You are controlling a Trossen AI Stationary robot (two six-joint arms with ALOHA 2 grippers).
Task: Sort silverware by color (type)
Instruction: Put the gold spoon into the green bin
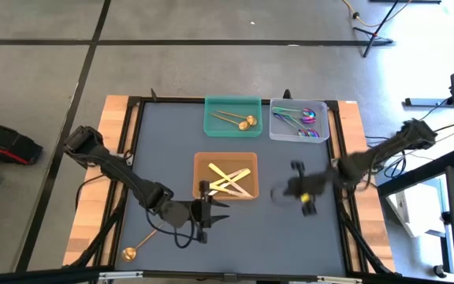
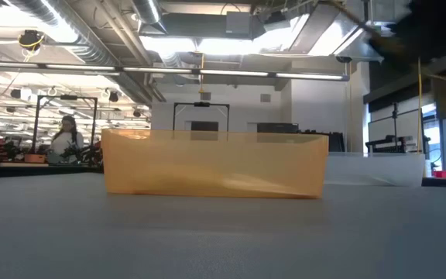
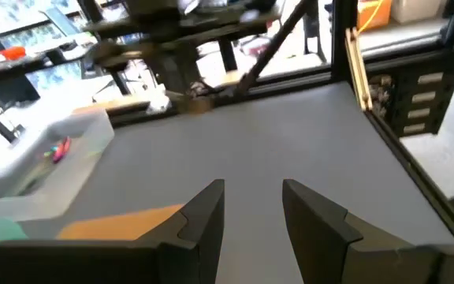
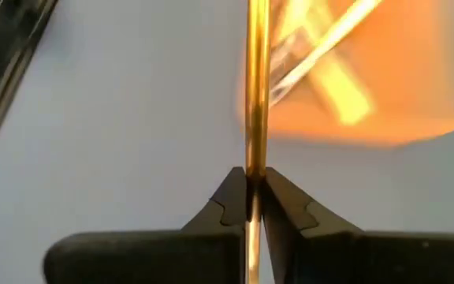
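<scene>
My right gripper [image 1: 302,195] hovers right of the orange tray [image 1: 225,175], shut on a thin gold-copper piece [image 4: 255,95]. My left gripper [image 1: 211,210] is open just near of the orange tray, with nothing between its fingers [image 3: 251,213]. A gold-copper spoon [image 1: 136,244] lies flat on the table near the left near corner. The green tray [image 1: 233,116] holds gold-copper spoons. The clear tray [image 1: 298,120] holds iridescent purple-teal pieces. Pale yellow pieces lie crossed in the orange tray. My right gripper pinches the gold-copper piece by its slim handle [image 4: 255,162] between the two fingertips [image 4: 231,197]. The handle runs straight through the gap and stands out past the fingers on both sides. Both of its ends lie outside the right wrist view.
The three trays sit in the table's far half, the orange one [image 2: 215,167] nearer the middle and the clear one [image 2: 378,170] to its far right. The raised table frame [image 1: 132,142] runs round the grey mat. A person [image 2: 66,139] stands far off in the room.
</scene>
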